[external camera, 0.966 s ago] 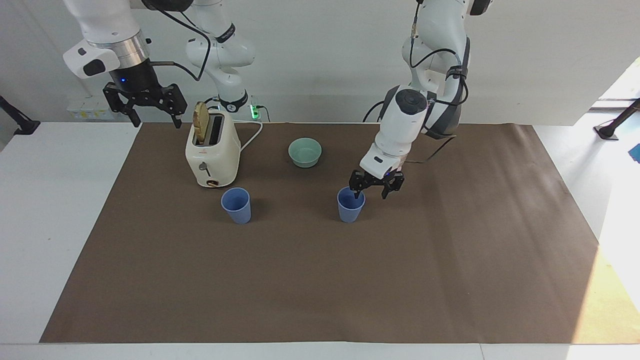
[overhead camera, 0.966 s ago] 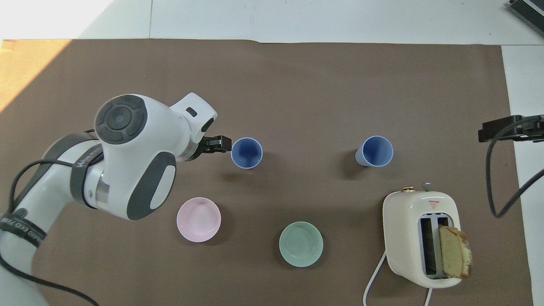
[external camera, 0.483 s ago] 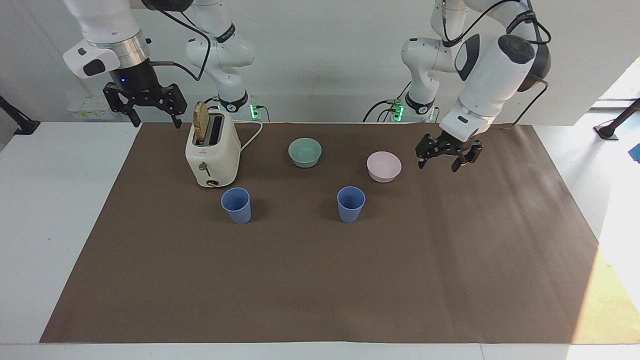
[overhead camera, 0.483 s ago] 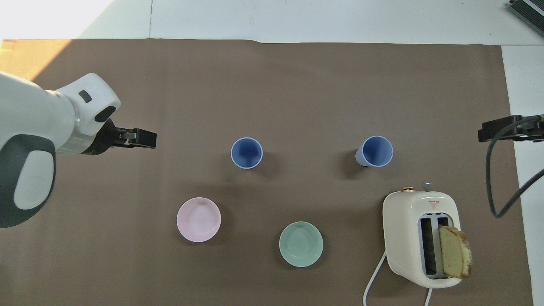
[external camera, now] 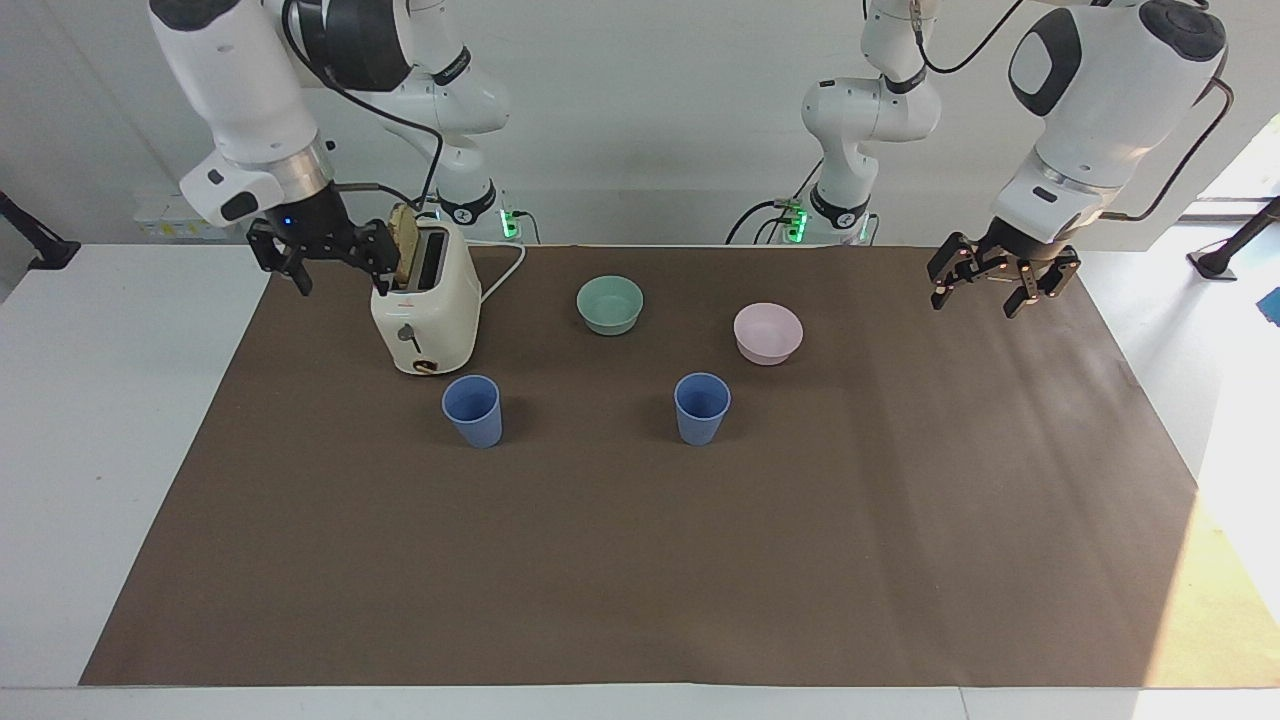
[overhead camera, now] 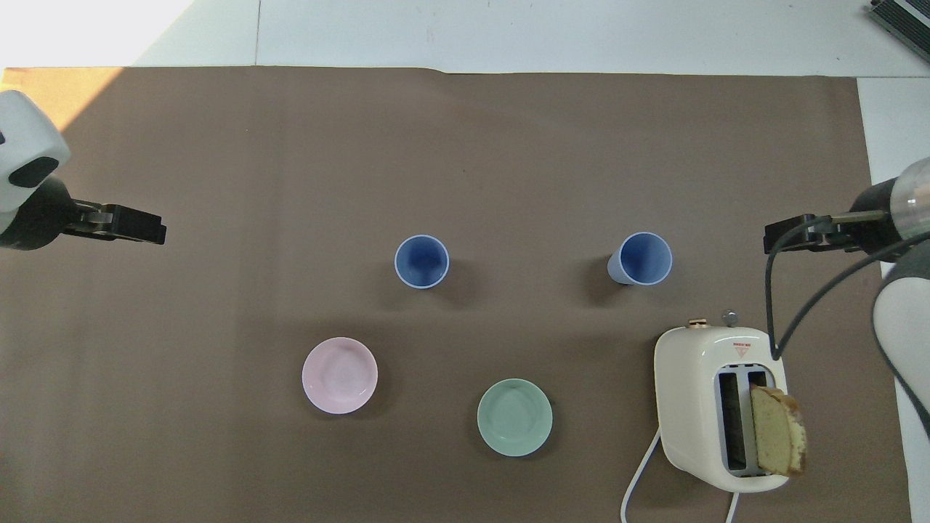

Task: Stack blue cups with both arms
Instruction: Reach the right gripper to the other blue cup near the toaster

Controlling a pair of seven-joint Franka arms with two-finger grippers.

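Both blue cups (external camera: 702,408) (external camera: 472,410) sit upright and apart mid-mat, farther out than the bowls, left gripper (external camera: 1002,281) and right gripper (external camera: 322,258) hang spread wide and empty over the mat's ends, so probably come straight down over one rim.

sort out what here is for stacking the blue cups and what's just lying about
For the job:
- blue cup nearer the toaster
- blue cup nearer the pink bowl
- left tool, open, raised at its end of the mat
- right tool, open, beside the toaster

Lying about:
- toaster with a bread slice
- green bowl
- pink bowl
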